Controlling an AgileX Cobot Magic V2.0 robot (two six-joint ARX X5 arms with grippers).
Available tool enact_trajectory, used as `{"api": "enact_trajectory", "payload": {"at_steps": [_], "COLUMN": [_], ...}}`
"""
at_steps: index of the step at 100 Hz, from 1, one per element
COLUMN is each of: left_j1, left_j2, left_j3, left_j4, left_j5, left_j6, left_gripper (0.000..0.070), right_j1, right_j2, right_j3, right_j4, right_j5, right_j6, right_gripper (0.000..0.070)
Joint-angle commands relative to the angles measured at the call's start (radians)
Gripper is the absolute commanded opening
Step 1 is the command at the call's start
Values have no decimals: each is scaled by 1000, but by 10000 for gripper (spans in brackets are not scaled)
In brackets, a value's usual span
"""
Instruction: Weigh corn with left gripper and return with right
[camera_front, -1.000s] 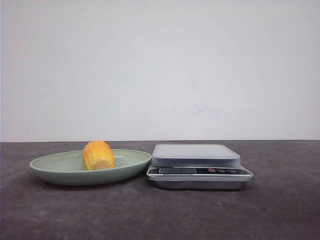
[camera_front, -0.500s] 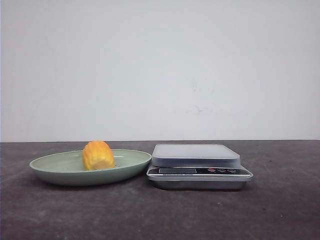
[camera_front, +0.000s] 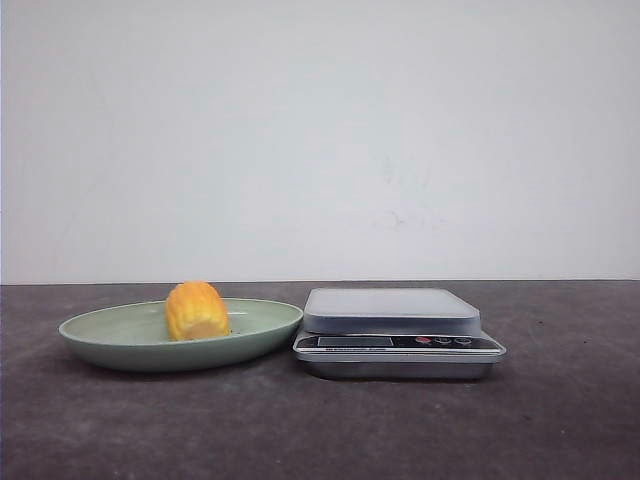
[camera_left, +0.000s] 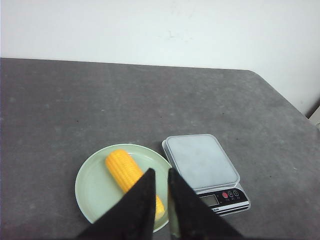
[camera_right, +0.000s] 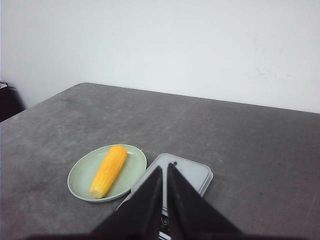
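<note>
The corn (camera_front: 196, 311) is a long yellow-orange cob with kernel rows, lying flat across a pale green plate (camera_front: 110, 340) just left of the scale (camera_front: 395, 330).

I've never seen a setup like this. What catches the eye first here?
The bright yellow corn, lying in a pale green plate on the dark table. Right beside the plate sits a silver scale with nothing on it. In the wrist views the black left gripper and right gripper hang above, fingers nearly together, holding nothing.
</note>
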Motion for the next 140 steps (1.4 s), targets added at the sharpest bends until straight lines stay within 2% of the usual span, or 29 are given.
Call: {"api": "enact_trajectory", "payload": {"at_steps": [1, 19, 37, 53, 67, 78, 103, 117, 140], "left_j1": [-8, 97, 310, 489, 610, 684, 788, 798, 800], "left_j2": [-9, -23, -115, -252, -354, -411, -467, -497, -545], "left_j3": [9, -23, -244, -482, -641, -737, -879, -925, -978], "left_j4": [13, 50, 333, 492, 522, 528, 565, 566, 562], "left_j5": [-2, 2, 7, 154, 264, 299, 348, 351, 372], "left_j6": [12, 13, 13, 35, 110, 136, 170, 208, 223], "left_gripper": [0, 0, 0, 0, 0, 0, 0, 0, 0], "right_j1": [7, 7, 7, 7, 7, 7, 7, 7, 7], "right_j2": [1, 1, 1, 1, 1, 1, 1, 1, 1], "right_j3": [6, 6, 6, 6, 6, 6, 6, 6, 6], "right_j4": [6, 6, 6, 6, 6, 6, 6, 6, 6], "right_j5": [0, 0, 0, 0, 0, 1, 1, 1, 1], "right_j6": [11, 11, 11, 11, 11, 11, 11, 11, 11], "right_gripper": [7, 7, 7, 7, 7, 7, 7, 7, 7]}}
